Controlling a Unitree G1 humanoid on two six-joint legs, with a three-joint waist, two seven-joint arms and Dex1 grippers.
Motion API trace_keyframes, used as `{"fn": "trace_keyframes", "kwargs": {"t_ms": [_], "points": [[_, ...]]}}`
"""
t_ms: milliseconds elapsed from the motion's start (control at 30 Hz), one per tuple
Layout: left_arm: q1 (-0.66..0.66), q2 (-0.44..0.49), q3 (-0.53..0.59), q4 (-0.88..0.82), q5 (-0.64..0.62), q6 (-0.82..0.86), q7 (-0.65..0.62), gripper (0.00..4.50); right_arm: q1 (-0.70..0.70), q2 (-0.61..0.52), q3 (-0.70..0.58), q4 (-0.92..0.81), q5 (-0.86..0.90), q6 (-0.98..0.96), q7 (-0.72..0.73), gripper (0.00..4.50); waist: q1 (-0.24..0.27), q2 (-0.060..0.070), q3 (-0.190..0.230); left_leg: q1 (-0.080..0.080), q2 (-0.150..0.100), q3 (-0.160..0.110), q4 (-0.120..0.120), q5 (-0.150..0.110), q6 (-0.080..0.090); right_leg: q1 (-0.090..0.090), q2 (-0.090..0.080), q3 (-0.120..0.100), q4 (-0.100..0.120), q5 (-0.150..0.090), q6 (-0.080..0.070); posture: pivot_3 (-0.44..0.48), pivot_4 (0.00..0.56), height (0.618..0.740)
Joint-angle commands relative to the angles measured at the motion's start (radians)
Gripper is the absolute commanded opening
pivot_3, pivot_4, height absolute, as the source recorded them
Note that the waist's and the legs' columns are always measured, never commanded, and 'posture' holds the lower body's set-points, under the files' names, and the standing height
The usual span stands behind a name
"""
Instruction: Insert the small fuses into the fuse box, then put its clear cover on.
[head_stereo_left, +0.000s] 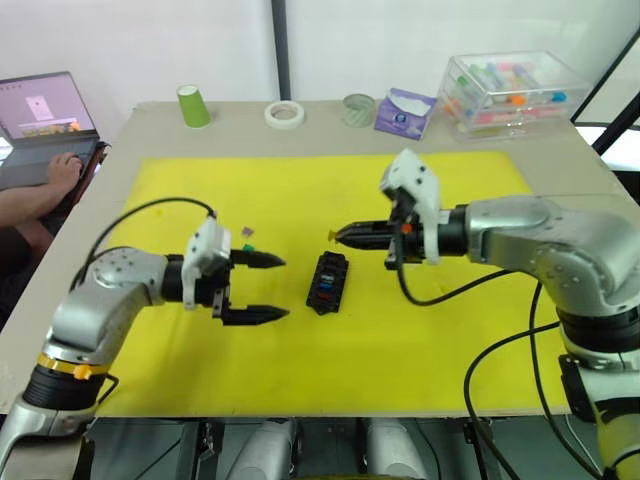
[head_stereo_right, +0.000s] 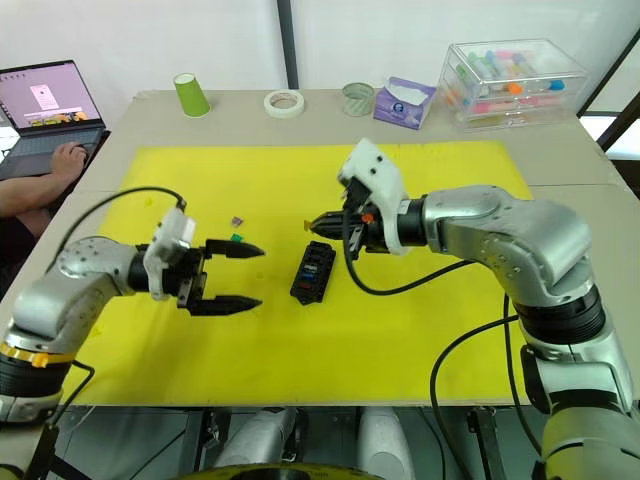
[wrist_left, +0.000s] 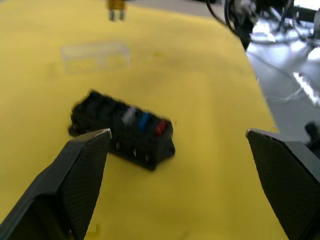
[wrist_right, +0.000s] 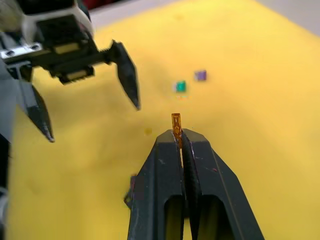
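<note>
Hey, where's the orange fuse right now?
The orange fuse is pinched at the tip of the right end effector, above the yellow mat, beside the fuse box.

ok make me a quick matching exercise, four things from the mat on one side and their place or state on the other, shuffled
1. orange fuse
2. fuse box
3. left gripper
4. green fuse

a. open, holding nothing
b. loose on the mat beside a purple fuse
c. pinched in the right gripper
d. holds grey, blue and red fuses

Pairs: 1-c, 2-d, 3-a, 4-b
</note>
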Motion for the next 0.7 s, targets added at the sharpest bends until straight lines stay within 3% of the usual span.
{"fn": "trace_keyframes", "kwargs": {"t_ms": [33,367,700], "points": [[-0.014,-0.045,0.004,0.003,0.035,-0.095,0.031,4.47,0.006,-0.015,0.065,-0.063,-0.098,-0.045,-0.003,0.00,0.007,0.000,0.000,0.000,0.000,0.000,0.001,0.000,0.000,0.001,0.000,-0.001,0.000,0.000,0.000,0.000,0.150,0.740],[-0.046,-0.129,-0.019,0.065,0.108,-0.181,0.090,4.47,0.046,0.006,0.158,0.001,-0.276,-0.134,0.046,0.00,0.011,0.000,0.000,0.000,0.000,0.000,0.001,0.000,0.000,0.001,0.000,-0.001,0.000,0.000,0.000,0.000,0.150,0.740],[-0.053,-0.130,-0.025,0.070,0.110,-0.183,0.099,4.47,0.059,0.029,0.177,0.024,-0.356,-0.155,0.082,0.00,0.001,0.000,0.000,0.000,0.000,-0.001,0.001,0.000,0.000,0.001,0.000,-0.001,0.000,0.000,0.000,0.000,0.150,0.740]]}}
